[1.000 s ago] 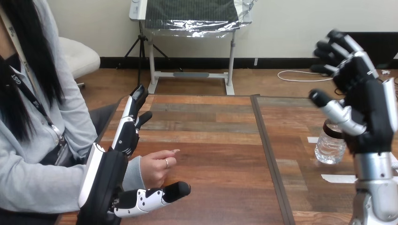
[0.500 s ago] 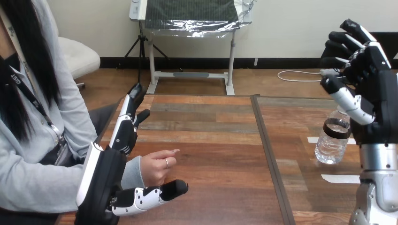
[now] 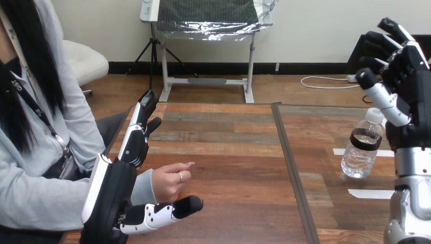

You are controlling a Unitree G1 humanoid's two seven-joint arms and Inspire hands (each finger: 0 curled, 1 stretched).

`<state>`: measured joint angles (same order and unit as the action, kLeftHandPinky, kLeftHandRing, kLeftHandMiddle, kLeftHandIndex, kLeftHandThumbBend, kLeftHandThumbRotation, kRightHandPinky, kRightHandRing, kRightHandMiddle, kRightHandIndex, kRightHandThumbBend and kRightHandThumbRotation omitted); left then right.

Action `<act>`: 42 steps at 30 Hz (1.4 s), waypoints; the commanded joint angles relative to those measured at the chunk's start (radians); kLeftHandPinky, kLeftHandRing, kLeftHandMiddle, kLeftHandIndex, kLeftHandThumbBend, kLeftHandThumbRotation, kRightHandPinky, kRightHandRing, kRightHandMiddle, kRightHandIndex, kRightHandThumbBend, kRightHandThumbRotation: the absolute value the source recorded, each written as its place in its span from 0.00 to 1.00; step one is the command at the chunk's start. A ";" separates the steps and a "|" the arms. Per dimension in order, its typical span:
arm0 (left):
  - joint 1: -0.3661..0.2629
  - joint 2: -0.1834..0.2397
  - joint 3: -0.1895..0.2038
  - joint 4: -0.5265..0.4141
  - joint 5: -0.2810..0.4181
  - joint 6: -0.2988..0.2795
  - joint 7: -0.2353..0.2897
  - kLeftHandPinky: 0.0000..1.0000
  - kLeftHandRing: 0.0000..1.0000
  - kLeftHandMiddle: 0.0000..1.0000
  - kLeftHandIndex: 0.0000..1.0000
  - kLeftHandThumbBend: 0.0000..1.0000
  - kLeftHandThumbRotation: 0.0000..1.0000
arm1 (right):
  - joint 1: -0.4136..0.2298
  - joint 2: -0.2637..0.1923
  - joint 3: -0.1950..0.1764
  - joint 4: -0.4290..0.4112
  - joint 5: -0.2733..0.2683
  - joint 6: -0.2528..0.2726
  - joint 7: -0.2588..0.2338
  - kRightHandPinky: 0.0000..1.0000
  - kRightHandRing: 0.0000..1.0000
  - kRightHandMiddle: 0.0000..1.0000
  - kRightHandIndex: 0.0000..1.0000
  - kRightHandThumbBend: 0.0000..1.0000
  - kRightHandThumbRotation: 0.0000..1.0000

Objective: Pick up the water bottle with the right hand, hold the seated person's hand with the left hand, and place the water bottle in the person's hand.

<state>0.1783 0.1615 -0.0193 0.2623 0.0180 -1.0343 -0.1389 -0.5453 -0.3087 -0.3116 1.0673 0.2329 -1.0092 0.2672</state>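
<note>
One water bottle (image 3: 361,147) is stood upright on the right part of the bench (image 3: 228,152), past a dark seam (image 3: 290,168). Two white tape strips (image 3: 367,193) are laid by it, one behind its base and one nearer. The right hand (image 3: 410,99) is raised just above the bottle, fingers spread, nothing gripped. The person's hand (image 3: 170,182) is rested between the straight fingers and outstretched thumb of the left hand (image 3: 109,198). Whether they touch cannot be told.

The left hand (image 3: 112,195) hides part of the person's sleeve (image 3: 144,187); the edge crops the right hand (image 3: 414,119)
</note>
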 commanded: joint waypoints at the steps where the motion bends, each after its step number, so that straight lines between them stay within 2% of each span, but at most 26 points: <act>1: -0.054 0.012 0.009 -0.024 -0.011 -0.007 -0.003 0.95 1.00 1.00 1.00 1.00 0.52 | -0.114 -0.043 -0.009 0.046 -0.020 0.024 -0.023 0.77 0.85 0.80 0.86 1.00 0.50; 6: -0.054 0.013 0.012 -0.024 -0.012 -0.010 -0.006 0.95 1.00 1.00 1.00 1.00 0.52 | -0.139 -0.052 -0.012 0.086 -0.034 0.066 -0.045 0.81 0.87 0.81 0.87 1.00 0.51; 12: -0.052 0.010 0.019 -0.029 -0.001 -0.010 0.000 0.95 1.00 1.00 1.00 1.00 0.52 | -0.166 -0.059 -0.017 0.129 -0.036 0.113 -0.046 0.83 0.88 0.82 0.87 1.00 0.50; 23: -0.046 0.013 0.017 -0.034 -0.011 -0.010 -0.004 0.95 1.00 1.00 1.00 1.00 0.52 | -0.193 -0.075 -0.006 0.187 -0.072 0.192 -0.068 0.88 0.92 0.85 0.90 1.00 0.47; 32: -0.039 0.016 0.015 -0.038 -0.021 -0.014 -0.009 0.95 1.00 1.00 1.00 1.00 0.51 | -0.202 -0.082 0.016 0.214 -0.137 0.280 -0.146 0.89 0.92 0.86 0.91 1.00 0.46; 37: -0.033 0.019 0.016 -0.047 -0.025 -0.010 -0.012 0.95 1.00 1.00 1.00 1.00 0.51 | -0.203 -0.083 0.036 0.222 -0.182 0.320 -0.206 0.89 0.92 0.85 0.92 1.00 0.46; 42: -0.028 0.020 0.014 -0.055 -0.032 -0.006 -0.015 0.95 1.00 1.00 1.00 1.00 0.50 | -0.205 -0.084 0.049 0.230 -0.210 0.364 -0.238 0.89 0.91 0.85 0.92 1.00 0.47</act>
<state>0.1802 0.1673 -0.0144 0.2607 0.0054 -1.0344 -0.1486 -0.6564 -0.3638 -0.2785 1.2925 0.0485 -0.6835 0.0606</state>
